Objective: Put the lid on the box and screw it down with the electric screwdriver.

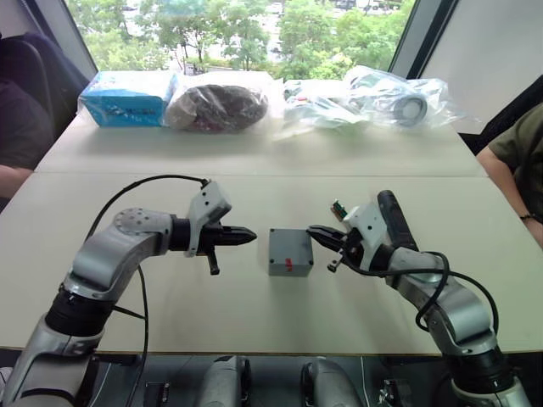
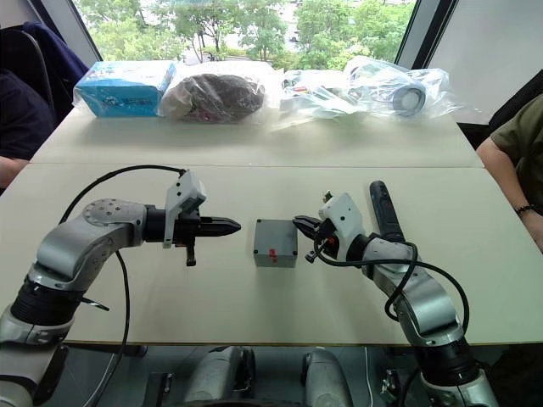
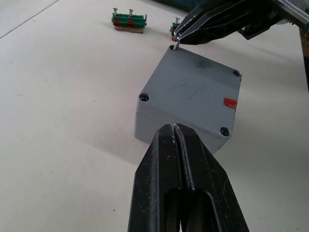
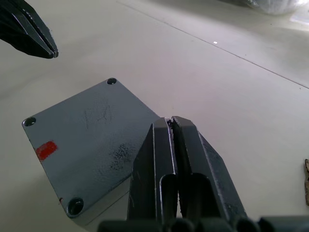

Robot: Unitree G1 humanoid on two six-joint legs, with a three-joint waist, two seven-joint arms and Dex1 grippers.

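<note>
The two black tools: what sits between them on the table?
The grey box, lid already on, sits between the left tool and right tool, plain in both eye views.

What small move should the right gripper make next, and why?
Probably lower the right gripper slightly and release. It pinches what looks like a small screw just above a corner hole of the lid, which already sits on the box.

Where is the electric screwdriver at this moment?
In the left eye view the electric screwdriver lies on the table on the robot's right, just behind the right gripper, right of the box.
</note>
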